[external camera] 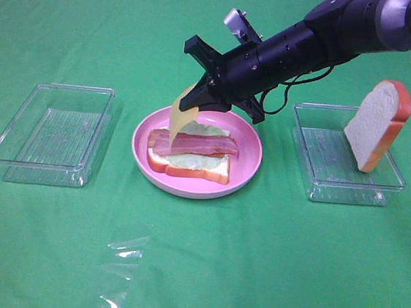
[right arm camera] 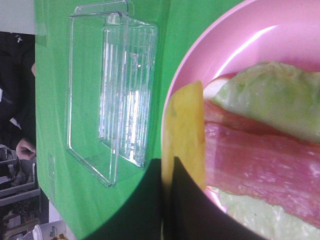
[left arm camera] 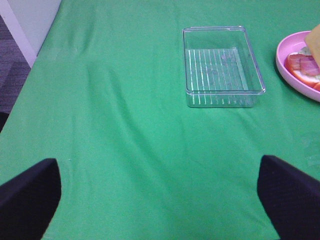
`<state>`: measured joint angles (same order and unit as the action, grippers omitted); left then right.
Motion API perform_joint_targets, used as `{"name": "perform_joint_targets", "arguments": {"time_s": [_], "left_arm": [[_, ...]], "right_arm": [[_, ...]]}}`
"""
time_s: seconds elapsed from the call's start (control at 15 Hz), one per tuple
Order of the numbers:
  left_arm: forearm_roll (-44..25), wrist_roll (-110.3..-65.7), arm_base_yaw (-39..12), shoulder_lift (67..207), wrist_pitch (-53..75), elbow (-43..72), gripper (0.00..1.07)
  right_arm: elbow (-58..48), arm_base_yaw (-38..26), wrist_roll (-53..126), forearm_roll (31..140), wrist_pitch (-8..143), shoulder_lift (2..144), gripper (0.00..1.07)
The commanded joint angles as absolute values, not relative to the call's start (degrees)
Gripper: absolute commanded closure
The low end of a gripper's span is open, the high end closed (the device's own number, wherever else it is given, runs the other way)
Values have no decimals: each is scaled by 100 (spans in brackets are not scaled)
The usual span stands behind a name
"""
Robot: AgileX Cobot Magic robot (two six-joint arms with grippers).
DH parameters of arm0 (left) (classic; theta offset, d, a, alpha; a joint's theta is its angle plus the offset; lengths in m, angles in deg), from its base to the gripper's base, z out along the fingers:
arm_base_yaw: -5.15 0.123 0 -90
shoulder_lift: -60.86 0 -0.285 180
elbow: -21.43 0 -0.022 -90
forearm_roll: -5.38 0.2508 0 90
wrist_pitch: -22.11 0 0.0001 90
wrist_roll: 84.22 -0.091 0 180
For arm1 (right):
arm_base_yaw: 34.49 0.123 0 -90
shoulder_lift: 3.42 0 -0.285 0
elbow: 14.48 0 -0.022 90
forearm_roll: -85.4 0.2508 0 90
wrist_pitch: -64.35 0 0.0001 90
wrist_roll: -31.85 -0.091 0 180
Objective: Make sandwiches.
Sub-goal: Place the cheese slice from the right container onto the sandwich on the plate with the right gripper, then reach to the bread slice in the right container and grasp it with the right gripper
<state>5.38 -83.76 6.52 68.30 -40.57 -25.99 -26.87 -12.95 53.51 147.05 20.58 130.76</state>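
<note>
On the pink plate (external camera: 187,189) lies the open sandwich: a white bread slice (external camera: 202,172) with lettuce (external camera: 202,129) and bacon strips (external camera: 192,145) on top. My right gripper (external camera: 201,96) reaches over the plate's far left side, shut on a yellow cheese slice (external camera: 182,112) that hangs down to the bacon. The right wrist view shows the cheese slice (right arm camera: 184,131) pinched edge-on beside the bacon (right arm camera: 260,162) and lettuce (right arm camera: 275,97). A second bread slice (external camera: 377,125) leans upright in the right tray (external camera: 320,182). My left gripper (left arm camera: 160,202) stands open over bare cloth.
An empty clear tray (external camera: 52,132) stands left of the plate; the left wrist view shows this tray (left arm camera: 222,94) with the plate (left arm camera: 286,67) at its edge. A bit of clear film (external camera: 123,252) lies on the green cloth near the front.
</note>
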Motion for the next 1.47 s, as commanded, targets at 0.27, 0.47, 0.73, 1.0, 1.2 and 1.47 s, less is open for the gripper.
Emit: {"name": "perform_joint_targets", "arguments": {"time_s": [0.27,0.47,0.73,1.0,1.2,1.47], "left_arm": [[538,-8376,652,6738,-3966,-2617,6],[538,-8376,652,6738,-3966,-2617,6],[538,-8376,652,6738,-3966,-2617,6],[538,-8376,652,6738,-3966,-2617,6],[538,-8376,652,6738,-3966,-2617,6],[538,-8376,652,6738,-3966,-2617,6]], "right_arm": [[-2722,-1295,5053,14516,1880,13236,107],[-2722,-1301,5047,14441,1863,13242,107],[-2722,-1301,4944,14161,1915,13214,56],[-2831,-1312,4898,13278,1806,12950,22],[-2962,-1312,4188,12086,1582,12658,22],[-3799,-1312,2727,9623,637,11936,22]]}}
